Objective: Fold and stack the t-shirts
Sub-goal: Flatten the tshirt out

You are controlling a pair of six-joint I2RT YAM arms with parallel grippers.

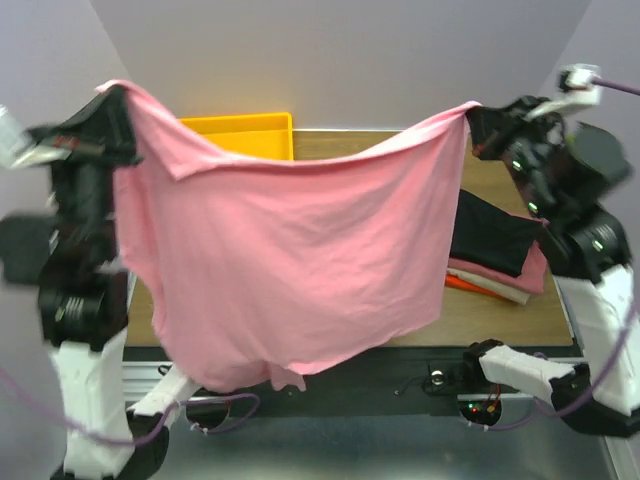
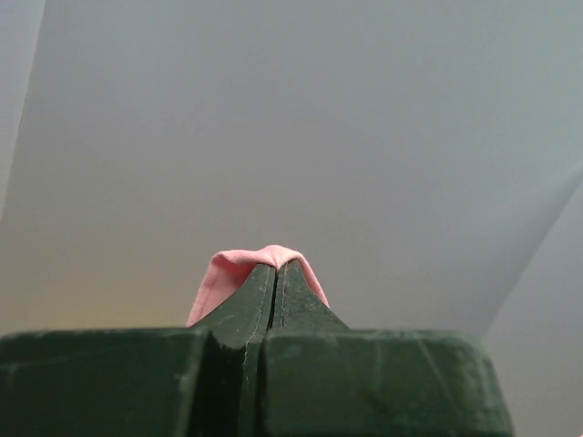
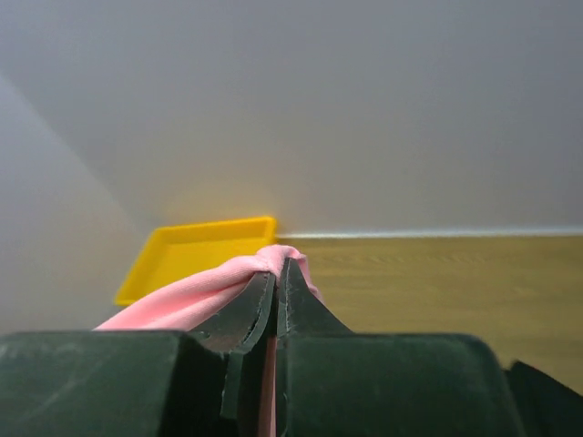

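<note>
A large pink t-shirt (image 1: 290, 260) hangs spread in the air between my two arms, its lower hem over the table's near edge. My left gripper (image 1: 118, 98) is shut on its upper left corner, and pink cloth (image 2: 228, 273) drapes over the closed fingertips. On the other side my right gripper (image 1: 472, 115) is shut on the upper right corner, where the cloth (image 3: 191, 296) trails off to the left. A stack of folded t-shirts (image 1: 497, 255) lies on the table at the right, black on top, with pink, beige and orange-red layers under it.
A yellow plastic tray (image 1: 245, 135) stands at the back of the wooden table (image 1: 510, 320), partly hidden behind the hanging shirt; it also appears in the right wrist view as the tray (image 3: 196, 250). Grey walls close in the back and sides.
</note>
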